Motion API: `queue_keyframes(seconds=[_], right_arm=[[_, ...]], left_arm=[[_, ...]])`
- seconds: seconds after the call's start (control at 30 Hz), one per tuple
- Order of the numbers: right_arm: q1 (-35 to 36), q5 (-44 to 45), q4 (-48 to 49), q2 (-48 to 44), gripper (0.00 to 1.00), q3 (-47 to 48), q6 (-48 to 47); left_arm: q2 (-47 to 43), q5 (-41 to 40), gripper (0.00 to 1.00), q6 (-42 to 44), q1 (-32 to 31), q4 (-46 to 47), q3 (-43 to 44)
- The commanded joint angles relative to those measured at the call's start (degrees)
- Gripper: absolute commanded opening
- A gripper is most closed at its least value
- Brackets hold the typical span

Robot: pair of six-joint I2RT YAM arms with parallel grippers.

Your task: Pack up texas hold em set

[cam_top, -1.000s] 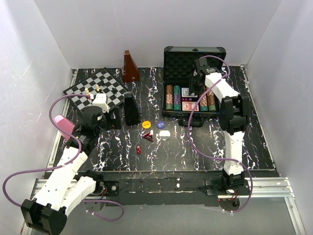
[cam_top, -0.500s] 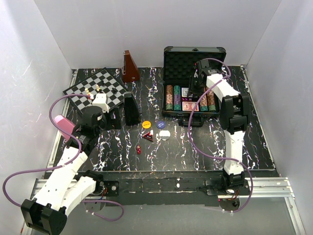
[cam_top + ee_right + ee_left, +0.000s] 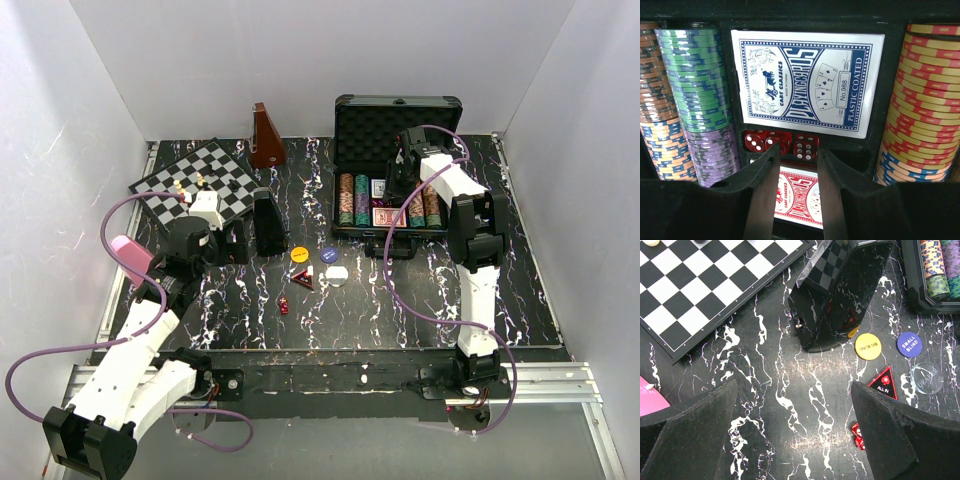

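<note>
The open black case (image 3: pixel 352 108) stands at the back right, its lid upright. It holds striped chip rows (image 3: pixel 353 198), a blue deck (image 3: pixel 807 82), a red deck (image 3: pixel 797 200) and three red dice (image 3: pixel 760 141) in a slot. My right gripper (image 3: pixel 798 150) hovers over the dice slot, fingers slightly apart and empty. On the table lie a yellow button (image 3: pixel 868 346), a blue button (image 3: pixel 909 343), a clear-white button (image 3: pixel 926 377), a red "ALL IN" triangle (image 3: pixel 884 382) and two red dice (image 3: pixel 858 435). My left gripper (image 3: pixel 795 440) is open and empty, left of them.
A chessboard (image 3: pixel 200 180) with a few pieces lies at the back left, and a brown pyramid (image 3: pixel 265 137) stands behind it. A tall black object (image 3: pixel 840 295) stands just beyond my left gripper. A pink thing (image 3: pixel 650 402) lies at the left.
My right gripper has shifted slightly down over the case tray. The left arm and the loose pieces on the table have not moved.
</note>
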Motion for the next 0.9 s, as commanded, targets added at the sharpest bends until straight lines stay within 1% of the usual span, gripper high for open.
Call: queue_keyframes(seconds=[0.0, 0.3, 0.57, 0.67, 0.77, 0.87], right_arm=[[-0.12, -0.12, 0.63, 0.61, 0.43, -0.21, 0.48], [0.06, -4.25, 2.03, 0.34, 0.43, -1.0, 1.53], [0.5, -5.22, 2.56, 1.31, 0.43, -0.56, 2.76], [0.5, -2.42, 2.04, 0.7, 0.43, -1.09, 2.94], [0.59, 2.76, 2.56, -2.02, 0.43, -3.45, 3.12], [0.59, 4.44, 4.4, -5.71, 0.43, -6.18, 2.59]], left_arm=[[-0.29, 0.27, 0.98, 0.09, 0.04, 0.04, 1.76], [-0.11, 0.45, 0.98, 0.0, 0.04, 0.04, 1.85], [-0.11, 0.71, 0.98, 0.0, 0.04, 0.04, 1.93], [-0.2, 0.71, 0.98, 0.0, -0.04, 0.04, 1.85], [-0.29, 0.62, 0.98, 0.0, 0.04, 0.04, 1.85], [-0.29, 0.8, 0.98, 0.0, 0.04, 0.04, 1.85]])
